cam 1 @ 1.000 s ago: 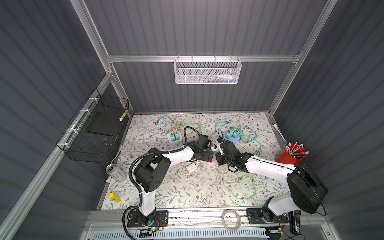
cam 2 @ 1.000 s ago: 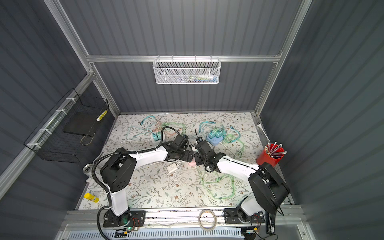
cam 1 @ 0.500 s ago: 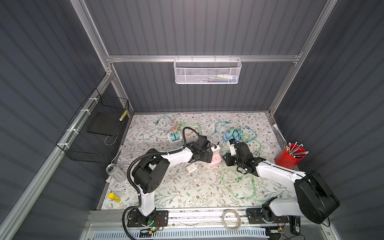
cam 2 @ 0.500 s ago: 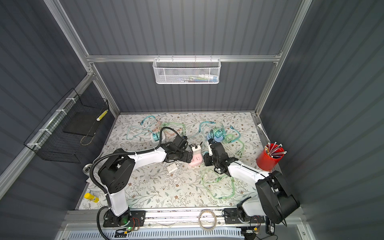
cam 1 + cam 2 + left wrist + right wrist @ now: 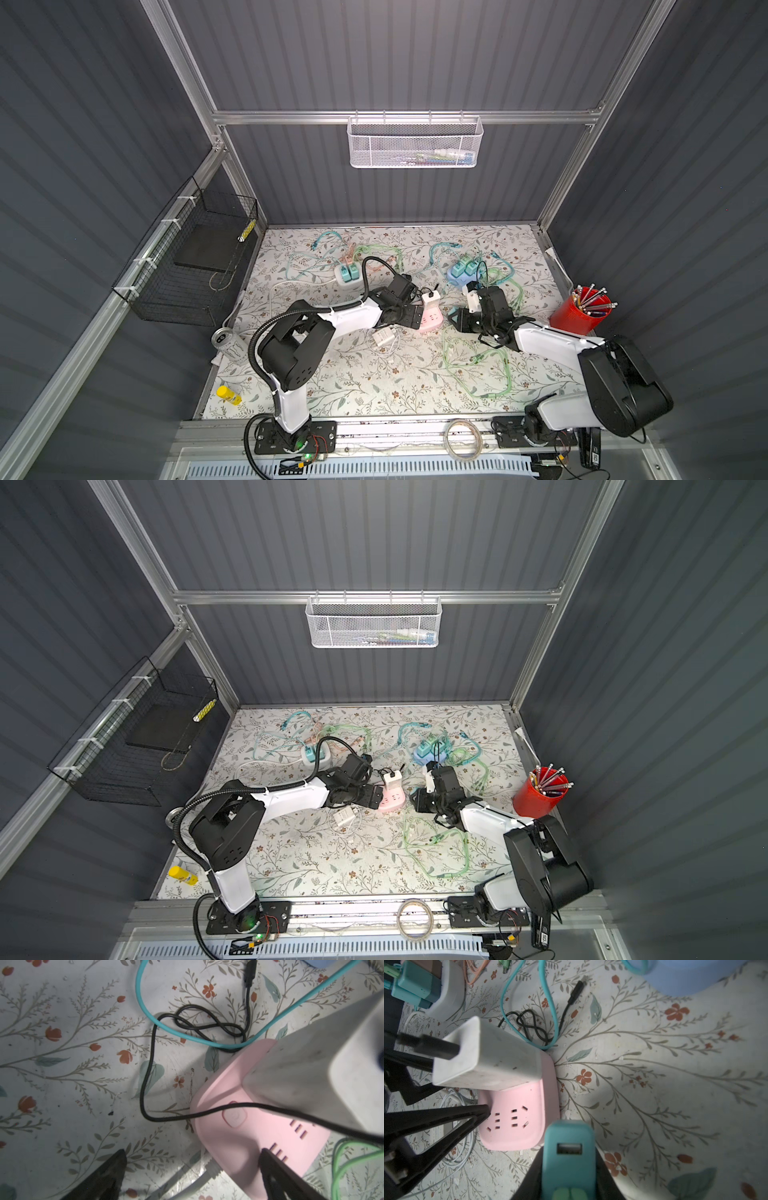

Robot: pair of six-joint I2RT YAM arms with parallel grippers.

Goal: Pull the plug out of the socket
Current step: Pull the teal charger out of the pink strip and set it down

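In both top views the pink socket (image 5: 430, 323) (image 5: 390, 803) lies on the counter (image 5: 374, 386), with a white charger (image 5: 431, 297) standing plugged in its far end. The left pincer (image 5: 409, 319) is at the socket's left side. The right pincer (image 5: 455, 322) is just right of the socket and not touching it. What it holds is hard to tell from here.

In the left wrist view the left pincer (image 5: 193, 1151) is wide apart. One finger (image 5: 276, 1172) lies over the end of the socket (image 5: 239, 1136), the other is beside the socket above the counter. The charger (image 5: 301, 1076) rises from the socket, and its black cable (image 5: 149, 1076) runs loose over the socket and the counter.

In the right wrist view the right pincer (image 5: 568, 1180) is clamped on the teal plug (image 5: 569, 1138), with one black finger (image 5: 532, 1174) on each side of it. The plug is out of the socket (image 5: 519, 1128), just beside its near edge and a little above the counter. The socket's holes beside the charger (image 5: 488, 1059) are free, and a finger tip of the left pincer (image 5: 446, 1118) rests at them.
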